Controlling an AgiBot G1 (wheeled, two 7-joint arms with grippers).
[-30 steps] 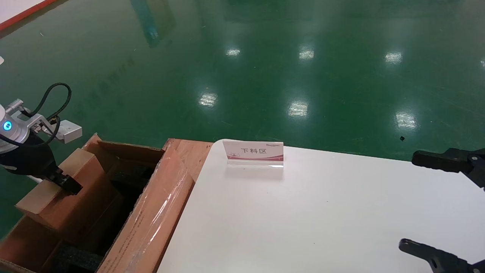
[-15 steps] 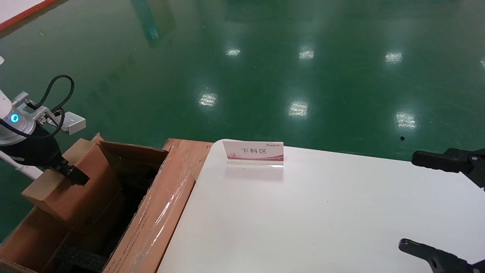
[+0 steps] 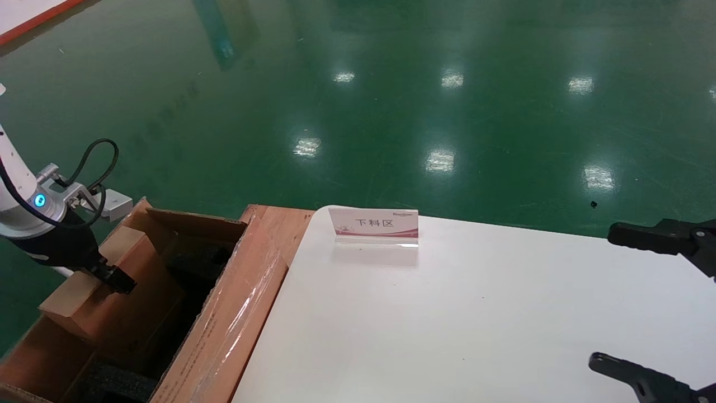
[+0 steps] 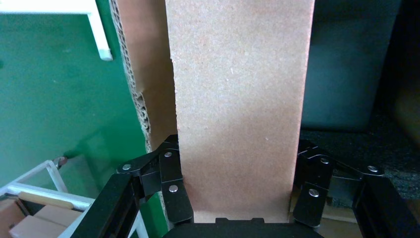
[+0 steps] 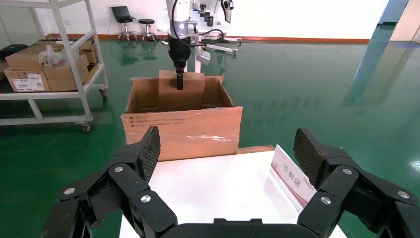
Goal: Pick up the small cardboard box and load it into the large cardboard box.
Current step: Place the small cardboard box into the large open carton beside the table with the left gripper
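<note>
My left gripper (image 3: pixel 114 278) is shut on the small cardboard box (image 3: pixel 100 299), a plain pinkish-brown cuboid held tilted, with its lower part inside the large cardboard box (image 3: pixel 226 319). That carton is brown, with a clear-taped flap and black foam (image 3: pixel 187 260) inside. In the left wrist view the small box (image 4: pixel 240 94) fills the space between my left gripper's fingers (image 4: pixel 176 196), beside the carton's corrugated wall (image 4: pixel 141 74). The right wrist view shows the small box (image 5: pixel 190 94) sticking up out of the carton (image 5: pixel 183 134). My right gripper (image 3: pixel 604 296) is open and empty over the table's right side.
The white table (image 3: pixel 475 324) bears a small acrylic sign (image 3: pixel 373 225) near its far left corner, next to the carton. Green floor lies all around. A white shelf cart (image 5: pixel 47 74) with boxes stands beyond the carton in the right wrist view.
My left gripper with the small box rose and shifted slightly right, then came down deeper into the carton. The right arm has not moved.
</note>
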